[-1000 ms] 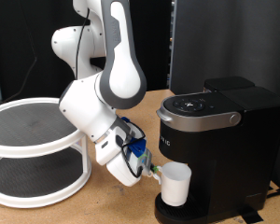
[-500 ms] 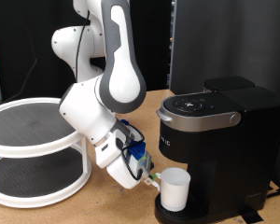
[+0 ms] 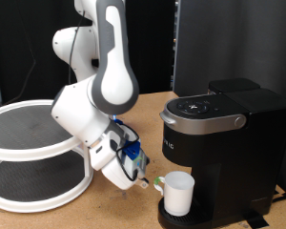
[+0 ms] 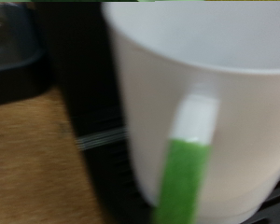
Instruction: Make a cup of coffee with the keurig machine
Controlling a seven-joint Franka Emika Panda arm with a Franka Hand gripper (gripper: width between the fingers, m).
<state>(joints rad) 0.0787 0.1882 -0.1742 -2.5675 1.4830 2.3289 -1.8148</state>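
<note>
The gripper [image 3: 151, 181] hangs low over the wooden table [image 3: 95, 215], its fingertips pointing sideways at the white mug [image 3: 178, 193], which stands just beyond them. In the exterior view the mug's handle, with green tape on it, shows on the mug's near side; the fingertips are just short of it. The wrist view is blurred and filled by the mug [image 4: 191, 103], with its handle [image 4: 194, 121] facing the camera and green tape around the handle's lower part. The fingers are opening, not clamped on the handle.

The mug sits upright on the drip tray at the foot of the black Keurig machine [image 3: 224, 143], under its brew head, on the far side of the mug from the gripper. Behind the arm, well away from the gripper on the opposite side, stands a white two-tier round rack [image 3: 33, 157]
</note>
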